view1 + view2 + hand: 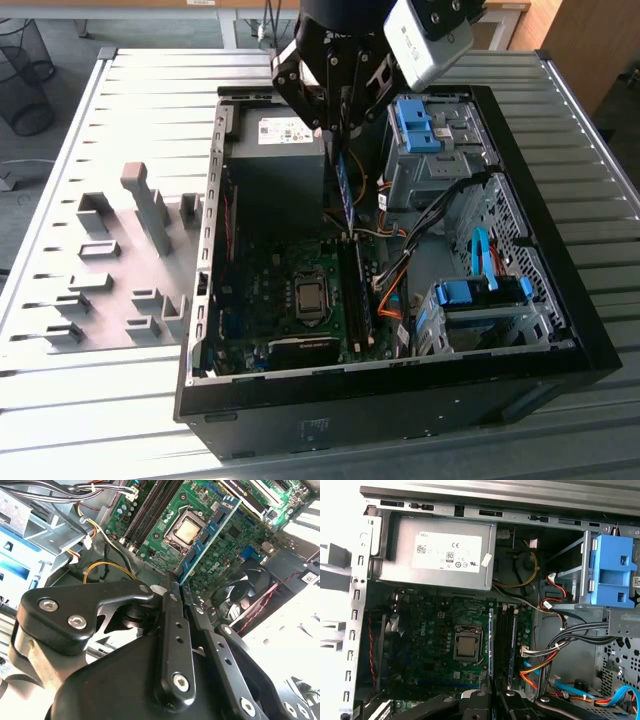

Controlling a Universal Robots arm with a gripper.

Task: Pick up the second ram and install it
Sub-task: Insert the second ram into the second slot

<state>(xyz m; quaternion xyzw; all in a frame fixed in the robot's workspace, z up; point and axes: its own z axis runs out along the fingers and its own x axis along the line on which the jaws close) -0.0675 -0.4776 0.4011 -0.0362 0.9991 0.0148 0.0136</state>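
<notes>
At the bottom of the second wrist view, your gripper (176, 587) fills the foreground, its 2 black fingers (170, 630) drawn narrow and pinched on the end of the second ram (207, 532). That blue-green stick with its black chips runs away from the fingertips toward the upper right of that frame, passing over the motherboard (165, 545) just beside the processor socket (186, 530). A fan (245, 592) sits at the right of the frame, below the stick.

In the exterior view you see the gripper (340, 135) at the upper centre, over the open computer case (560, 330), with the ram (345, 190) hanging edge-on beneath it, above the board. Below it, near the frame's centre, another stick (355, 295) already stands in a memory slot, right of the socket (311, 298).

In the first wrist view the ram (490, 640) shows as a thin blue vertical line at lower centre, just beside the dark memory slots (507, 635). Farther back, the grey power supply (437, 555) lies across the upper left, and a blue drive latch (615, 570) sits at the upper right.
</notes>
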